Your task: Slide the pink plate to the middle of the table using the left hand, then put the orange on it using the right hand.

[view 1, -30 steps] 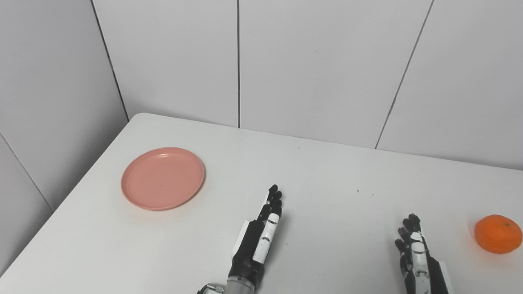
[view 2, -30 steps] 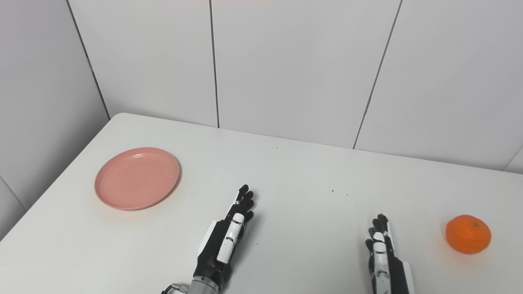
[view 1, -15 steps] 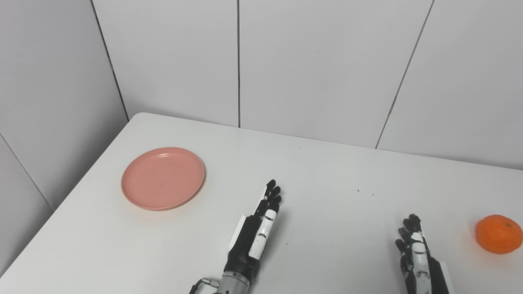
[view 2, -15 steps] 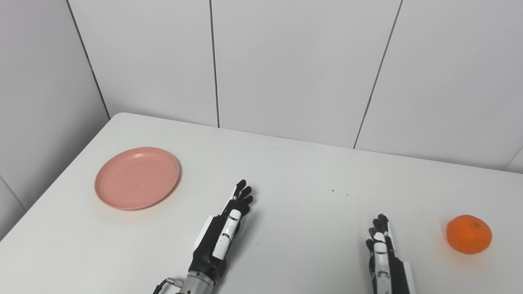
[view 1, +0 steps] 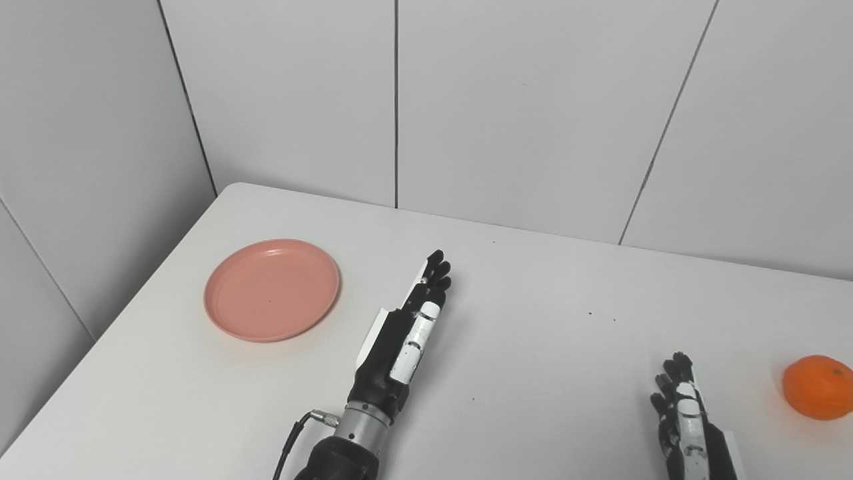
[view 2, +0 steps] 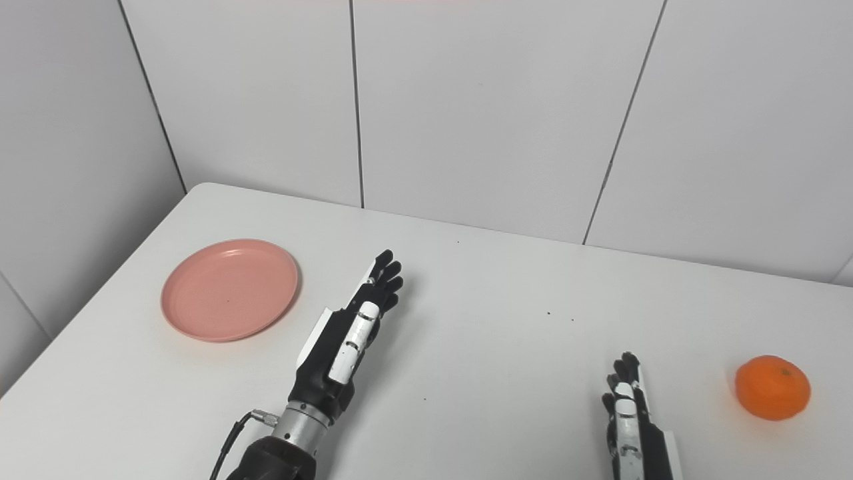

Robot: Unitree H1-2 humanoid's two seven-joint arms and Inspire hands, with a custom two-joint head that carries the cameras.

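The pink plate (view 1: 272,290) sits flat on the left side of the white table (view 1: 533,320), near the left edge and with nothing on it. Well away from it, over at the far right side of the table, the orange (view 1: 818,387) rests on the bare surface — nothing is touching it.

The left hand (view 1: 406,330) reaches out over the table just right of the plate, its arm coming up from the bottom edge at a slant. Its fingers are stretched out straight and close together, pointing away toward the back wall, and they hold nothing. The fingertips (view 1: 436,267) lie level with the plate's far half, yet there is a clear strip of white table between hand and plate rim; the hand is beside the plate, not on it. A thin cable loops out at the wrist (view 2: 256,419).

The right hand (view 1: 683,413) shows low at the bottom right, only partly in view, with the palm cut off by the picture's edge. Its fingers are extended and pointing away too, empty, with a gap of table between them and the orange to their right.

Behind the table stands a plain pale panelled wall (view 1: 520,107) with dark seams — and a few tiny dark specks dot the tabletop near the middle.
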